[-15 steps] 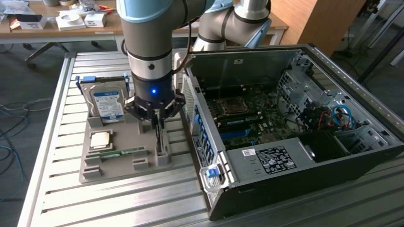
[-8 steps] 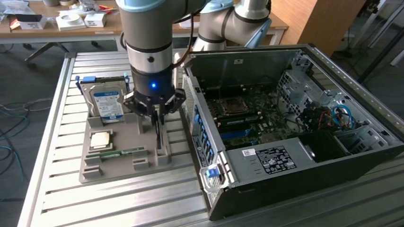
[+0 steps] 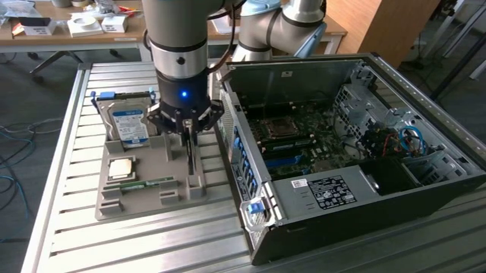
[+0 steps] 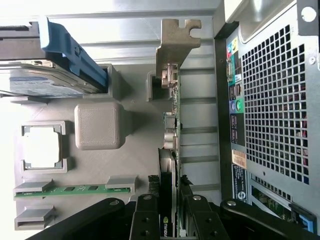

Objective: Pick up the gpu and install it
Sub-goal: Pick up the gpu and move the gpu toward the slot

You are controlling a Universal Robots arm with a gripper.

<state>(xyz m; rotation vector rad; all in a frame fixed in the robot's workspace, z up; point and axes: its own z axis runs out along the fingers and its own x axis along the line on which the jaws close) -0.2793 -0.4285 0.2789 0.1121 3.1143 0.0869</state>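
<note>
Bench log, largest first.

- Slatted metal table (image 3: 68,170) is carrying everything.
- Open computer case (image 3: 425,91) is lying on its side at the exterior view's right. A white label is showing on its power supply, text too small to read. The perforated rear panel (image 4: 275,100) is facing the fixture.
- Grey fixture tray (image 3: 152,196) is sitting just beside the case, with a narrow strip of bare table slats between them.
- Hard drive (image 3: 127,122) is standing in the tray with a blue-white label, wording unreadable.
- The gpu (image 4: 170,130) is being held on edge above the tray, lifted out of its slot. Its long axis is running parallel to the case's rear panel. The silver bracket (image 4: 175,42) is pointing toward the hard drive's end of the tray. A small green logo mark is showing on the top edge, lettering reading NVIDIA.
- Gripper (image 3: 186,129) is clamping the gpu, with fingers (image 4: 145,215) pressing both faces at the end near the memory stick (image 4: 70,190).
- A raised grey block (image 4: 99,126) is flanking the card's other side, apart from it.
</note>
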